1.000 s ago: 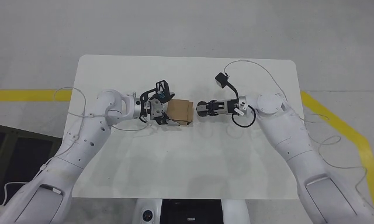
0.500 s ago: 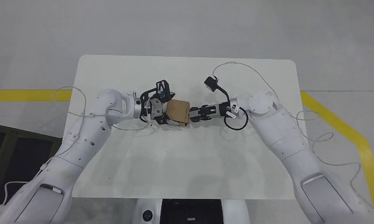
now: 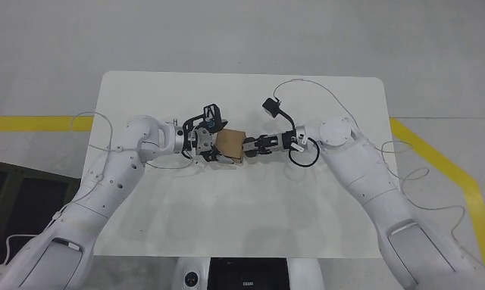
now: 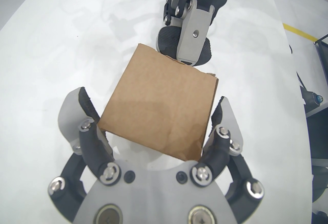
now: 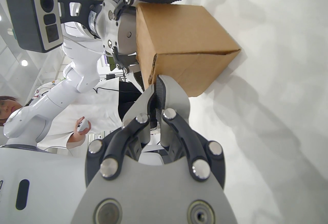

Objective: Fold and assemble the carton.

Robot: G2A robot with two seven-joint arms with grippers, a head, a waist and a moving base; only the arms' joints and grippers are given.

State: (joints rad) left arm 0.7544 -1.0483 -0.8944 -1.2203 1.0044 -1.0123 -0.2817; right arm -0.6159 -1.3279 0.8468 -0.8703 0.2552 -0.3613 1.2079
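Cardboard is probably going to be buckling or skidding out sideways if the right gripper (image 5: 156, 86), fingers pressed together and nosing into the end face of the carton (image 3: 230, 145), is shoving harder than the left gripper (image 4: 151, 109), wide open around the box's two opposite sides, can steady it. Can't quite tell whether those closed fingers are pinching a flap edge or just poking it, so a torn flap is also looking possible. Carton itself is sitting mid-frame in the top view on the white table (image 3: 303, 214) between both grippers, looking squared-up and plain brown with slightly ragged edges.
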